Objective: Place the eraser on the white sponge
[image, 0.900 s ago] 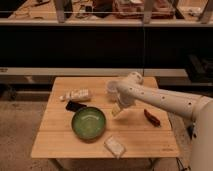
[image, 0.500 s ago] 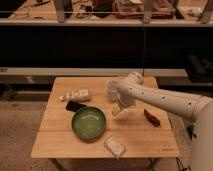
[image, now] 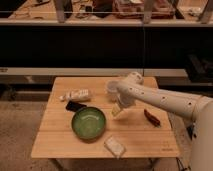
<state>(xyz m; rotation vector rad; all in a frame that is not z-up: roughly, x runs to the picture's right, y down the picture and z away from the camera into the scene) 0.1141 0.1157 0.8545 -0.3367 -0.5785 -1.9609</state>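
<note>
Background: dark shelving and a cluttered upper ledge behind a light wooden counter.

Task item: the small flat black rectangular eraser lies flat on the counter, just beside the upper left rim of the round green bowl and just below the long white tube-like bottle. Nothing is touching it from above.

Destination: the small whitish rectangular white sponge sits near the front edge, just right of and below the bowl, well apart from the eraser, with the bowl between them.

Pincer: the pincer at the end of the white robot arm hangs over the counter just right of the bowl, fingers apart, holding nothing.

Handling assessment: the eraser is judged light, stiff enough to resist a pinch, and grippy rather than slippery. Not fragile. Its low profile is the difficulty, so the fingers would have to come down close to the wood and close across its shorter side, near the middle. The sponge is judged soft and likely to give under load, so the eraser should be released low and centred.

Count: one eraser, one sponge, one bowl, one bottle, one translucent cup near the arm, one dark red elongated object to the right, one arm, one pincer.
</note>
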